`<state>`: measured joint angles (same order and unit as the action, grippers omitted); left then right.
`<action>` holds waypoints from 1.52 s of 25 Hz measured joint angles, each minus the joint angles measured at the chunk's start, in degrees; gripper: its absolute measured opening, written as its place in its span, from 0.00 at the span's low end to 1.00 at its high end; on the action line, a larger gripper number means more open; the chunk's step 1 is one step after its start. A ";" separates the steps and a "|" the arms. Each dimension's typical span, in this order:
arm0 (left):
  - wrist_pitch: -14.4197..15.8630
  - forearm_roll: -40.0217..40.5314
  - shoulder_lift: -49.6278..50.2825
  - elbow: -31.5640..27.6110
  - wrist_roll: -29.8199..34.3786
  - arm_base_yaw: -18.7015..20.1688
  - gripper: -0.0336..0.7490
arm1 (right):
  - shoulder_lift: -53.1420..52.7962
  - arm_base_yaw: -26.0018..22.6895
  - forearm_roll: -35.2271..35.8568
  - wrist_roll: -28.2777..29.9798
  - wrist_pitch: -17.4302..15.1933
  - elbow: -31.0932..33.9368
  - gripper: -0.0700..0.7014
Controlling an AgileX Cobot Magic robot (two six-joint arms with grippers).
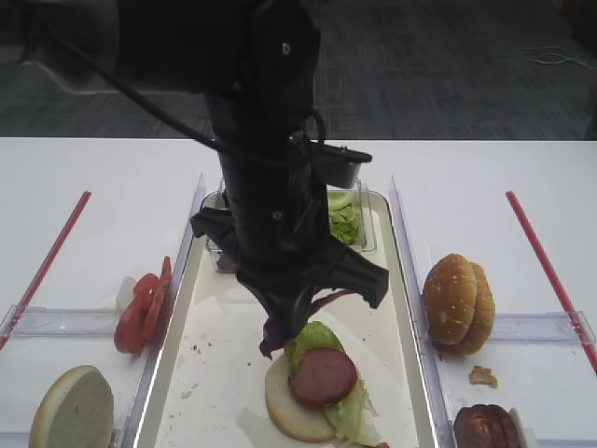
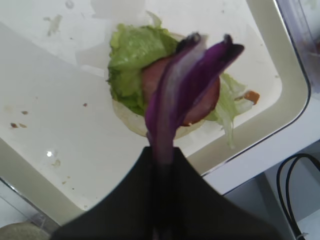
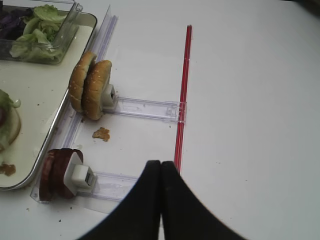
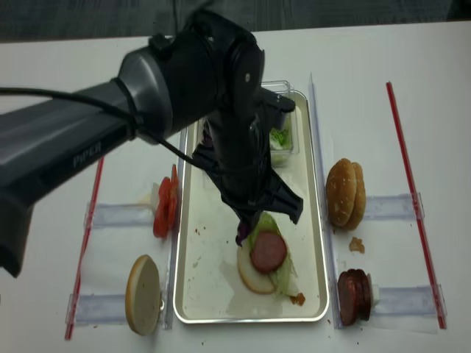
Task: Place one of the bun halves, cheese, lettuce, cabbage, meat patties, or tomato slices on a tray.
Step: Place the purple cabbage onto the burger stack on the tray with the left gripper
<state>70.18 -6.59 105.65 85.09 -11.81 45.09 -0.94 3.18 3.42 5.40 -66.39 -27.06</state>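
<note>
My left gripper (image 2: 162,152) is shut on a purple cabbage (image 2: 185,85) strip. It hangs over the silver tray (image 2: 60,115), just above a bun half (image 1: 284,411) topped with lettuce (image 1: 312,338) and a meat patty (image 1: 323,376). In the high views the cabbage (image 1: 276,336) dangles below the left gripper (image 1: 284,322), beside the stack's left edge. My right gripper (image 3: 161,164) is shut and empty, above bare table right of the tray, beside a red strip (image 3: 182,95).
Two bun halves (image 3: 92,87) and meat patties (image 3: 55,172) stand on edge in clear racks right of the tray. Tomato slices (image 1: 142,308) and another bun half (image 1: 73,411) sit in racks on its left. A clear tub (image 1: 347,219) of lettuce sits at the tray's far end.
</note>
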 joint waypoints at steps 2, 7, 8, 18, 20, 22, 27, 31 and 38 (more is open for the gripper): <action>-0.10 0.00 0.00 -0.97 -0.35 1.08 0.08 | 0.00 0.00 0.00 0.00 0.00 0.00 0.12; -0.45 0.00 0.00 -4.55 -1.11 3.29 0.08 | 0.00 0.00 0.00 -0.11 0.00 0.00 0.12; -0.45 -0.12 0.00 -5.23 -1.25 3.51 0.08 | 0.00 0.00 0.00 -0.11 0.00 0.00 0.12; -7.31 -1.98 0.00 -9.26 -1.34 3.63 0.08 | 0.00 0.00 0.00 -0.25 0.00 0.00 0.12; -8.64 -2.73 0.00 -9.37 -1.23 3.63 0.08 | 0.00 0.00 0.00 -0.25 0.00 0.00 0.12; -9.40 -3.45 0.00 -9.44 -0.70 3.63 0.08 | 0.00 0.00 0.00 -0.25 0.00 0.00 0.12; -11.13 -5.40 0.74 -9.44 0.99 3.63 0.08 | 0.00 0.00 0.00 -0.25 0.00 0.00 0.12; -11.51 -5.88 1.29 -9.44 1.33 3.63 0.08 | 0.00 0.00 0.00 -0.25 0.00 0.00 0.12; -12.55 -5.97 1.29 -9.44 1.33 3.63 0.08 | 0.00 0.00 0.00 -0.25 0.00 0.00 0.12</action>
<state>57.63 -12.56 106.94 75.64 -10.48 48.73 -0.94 3.18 3.42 5.15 -66.39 -27.06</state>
